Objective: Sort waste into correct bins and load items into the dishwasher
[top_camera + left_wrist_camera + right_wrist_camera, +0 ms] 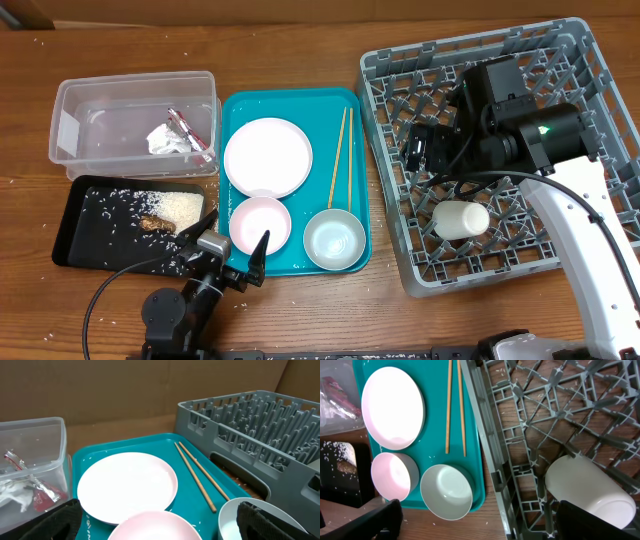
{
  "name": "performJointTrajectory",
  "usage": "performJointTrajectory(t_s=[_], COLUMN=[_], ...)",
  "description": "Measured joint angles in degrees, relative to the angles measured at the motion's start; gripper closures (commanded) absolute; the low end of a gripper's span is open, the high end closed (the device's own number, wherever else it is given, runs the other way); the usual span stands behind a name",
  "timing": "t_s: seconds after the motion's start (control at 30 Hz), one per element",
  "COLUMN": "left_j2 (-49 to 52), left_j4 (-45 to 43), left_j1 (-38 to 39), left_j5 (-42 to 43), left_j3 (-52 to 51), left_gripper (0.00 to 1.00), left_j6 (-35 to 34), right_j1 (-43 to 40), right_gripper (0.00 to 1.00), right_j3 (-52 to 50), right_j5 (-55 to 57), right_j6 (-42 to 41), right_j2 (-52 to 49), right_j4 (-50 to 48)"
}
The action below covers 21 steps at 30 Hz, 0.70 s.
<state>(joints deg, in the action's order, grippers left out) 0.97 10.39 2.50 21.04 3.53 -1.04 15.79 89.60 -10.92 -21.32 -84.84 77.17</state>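
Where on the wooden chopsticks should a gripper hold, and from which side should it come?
Probably near their middle, from straight above, closing across both chopsticks. They lie flat, close together and nearly parallel on the teal tray, so a sideways approach would find nothing to hold.

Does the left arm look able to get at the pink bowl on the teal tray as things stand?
Likely yes. The left gripper is open, its fingers well above the near edge of the pink bowl, and nothing covers the bowl.
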Motion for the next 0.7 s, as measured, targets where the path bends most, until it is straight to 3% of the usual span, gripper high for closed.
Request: performJointTrajectory(t_s=[0.37,0.4,0.43,0.5,0.57,0.7], left_j2=[0.0,0.0,0.0,0.0,0.0,0.0], left_j4=[0.02,0.02,0.02,0.02,0.02,0.04], left_j1=[0.0,0.0,0.0,0.0,0.0,0.0], left_j5=[0.02,0.02,0.02,0.02,0.02,0.04], left_j3=[0.0,0.0,0.0,0.0,0.0,0.0], left_gripper=[0.0,0.0,0.0,0.0,0.0,0.0], left_j6=[0.0,0.0,0.0,0.0,0.0,0.0], right_j1=[0.0,0.0,0.02,0.55,5.31,22.1], right_gripper=[0.0,0.05,0.18,0.18,0.14,0.14], right_j3=[-0.04,-0.09,-0.09,-0.07,-0.07,-0.07], right_j5=[-0.31,-0.92,-3.72,-8.9,-13.07,-7.85], right_j6=[-0.17,-0.61,-1.03,-1.33,-0.11,1.07], right_j2=[0.0,0.0,-0.02,-0.11,-0.39,-3.43], right_j4=[-1.07,-2.67,-6.78,-8.83,-8.79,-7.56])
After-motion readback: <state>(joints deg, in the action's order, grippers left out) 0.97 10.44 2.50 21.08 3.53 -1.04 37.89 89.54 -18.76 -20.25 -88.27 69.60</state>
